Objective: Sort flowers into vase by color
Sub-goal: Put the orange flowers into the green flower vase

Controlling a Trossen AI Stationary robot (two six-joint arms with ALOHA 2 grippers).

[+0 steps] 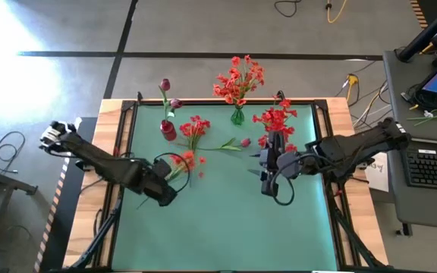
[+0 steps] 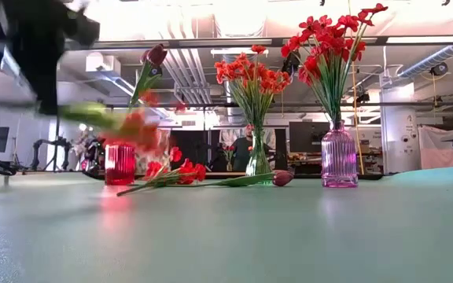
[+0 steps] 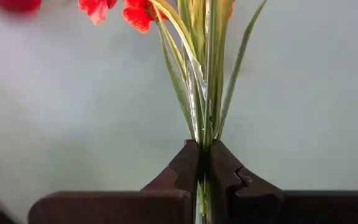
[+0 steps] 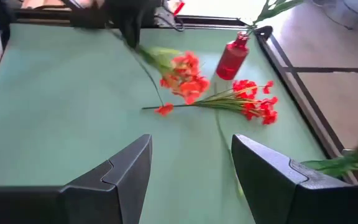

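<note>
1. Nearest the wrist camera, the left gripper (image 3: pixel 205 163) has its fingers pressed together on the green stalks of an orange-red spray (image 1: pixel 186 161), held over the mat (image 1: pixel 226 220) on the left side. The pick-up step is in hand.
2. The right gripper (image 4: pixel 191 168) waits at mid-table with its fingers spread, holding nothing.
3. The next move likely calls for handing the spray to the right gripper at mid-table, to go into the far green vase (image 1: pixel 237 116), which already holds orange-red sprays.
4. The purple vase (image 2: pixel 339 157), far right, holds bright red clusters.
5. The red vase (image 1: pixel 168 130), far left, holds a dark tulip bud.
6. A red cluster stem (image 1: pixel 196 126) and a magenta bud stem (image 1: pixel 234 144) lie loose on the mat near the vases, unsorted.
</note>
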